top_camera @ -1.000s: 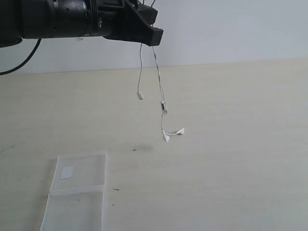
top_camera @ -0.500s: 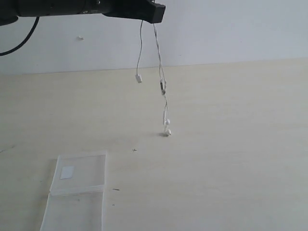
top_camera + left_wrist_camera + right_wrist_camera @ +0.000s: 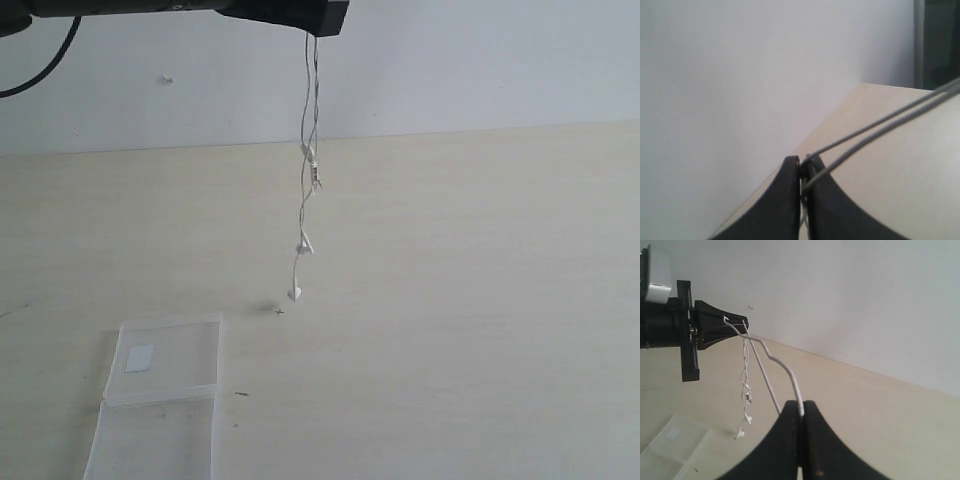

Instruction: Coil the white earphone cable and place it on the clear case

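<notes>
The white earphone cable (image 3: 304,243) dangles from my left gripper (image 3: 330,18), which is high at the top of the exterior view and shut on it. The inline remote (image 3: 316,181) and two earbuds hang in a line, the lowest earbud (image 3: 295,293) just above the table. In the left wrist view the left gripper (image 3: 802,164) pinches two strands of cable (image 3: 890,117). My right gripper (image 3: 801,406) is shut on another stretch of the cable (image 3: 771,358) running to the left gripper (image 3: 735,327). The clear case (image 3: 170,365) lies open and flat, left of and nearer than the hanging end. The right gripper is outside the exterior view.
A pale wooden table (image 3: 480,300) ends at a white wall (image 3: 480,60). A small whitish label (image 3: 140,358) marks the case's far half. A thick black robot cable (image 3: 45,75) loops at the upper left. The case also shows in the right wrist view (image 3: 665,455).
The left arm has risen slightly. The hanging cable has swung left, and the plug strand and earbud strand now hang together in one line instead of apart.
</notes>
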You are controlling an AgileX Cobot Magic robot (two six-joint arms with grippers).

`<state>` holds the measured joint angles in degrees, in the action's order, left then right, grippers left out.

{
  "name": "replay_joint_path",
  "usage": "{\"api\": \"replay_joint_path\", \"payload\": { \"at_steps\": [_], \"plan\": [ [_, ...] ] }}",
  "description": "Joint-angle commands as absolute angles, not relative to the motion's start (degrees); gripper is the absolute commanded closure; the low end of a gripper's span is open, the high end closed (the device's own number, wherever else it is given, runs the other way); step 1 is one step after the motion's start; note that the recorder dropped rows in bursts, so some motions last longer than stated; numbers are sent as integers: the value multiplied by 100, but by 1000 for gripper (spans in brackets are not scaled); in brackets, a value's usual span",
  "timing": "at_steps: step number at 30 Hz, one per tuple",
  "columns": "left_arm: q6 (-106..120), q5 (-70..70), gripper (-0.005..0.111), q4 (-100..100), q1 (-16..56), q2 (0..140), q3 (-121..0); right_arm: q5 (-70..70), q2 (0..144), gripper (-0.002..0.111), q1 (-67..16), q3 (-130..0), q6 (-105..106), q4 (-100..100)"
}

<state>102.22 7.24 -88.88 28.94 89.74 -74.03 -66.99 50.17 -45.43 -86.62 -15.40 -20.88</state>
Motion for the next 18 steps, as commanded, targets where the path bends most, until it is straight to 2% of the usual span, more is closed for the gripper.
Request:
{"api": "replay_joint_path", "payload": {
  "at_steps": [1,10,18],
  "plan": [
    [10193,99,107,-8907,2792,8988,-7417,-6484,4120,108,-4534,-7899,-1966,-2470],
    [10181,73,107,-8864,2792,8988,-7695,-5906,2981,108,-4534,-6314,-2868,-2927],
    [10181,-32,107,-8864,2792,8998,-7693,-5718,2631,108,-4534,-6090,-3346,-3584]
  ]
}}
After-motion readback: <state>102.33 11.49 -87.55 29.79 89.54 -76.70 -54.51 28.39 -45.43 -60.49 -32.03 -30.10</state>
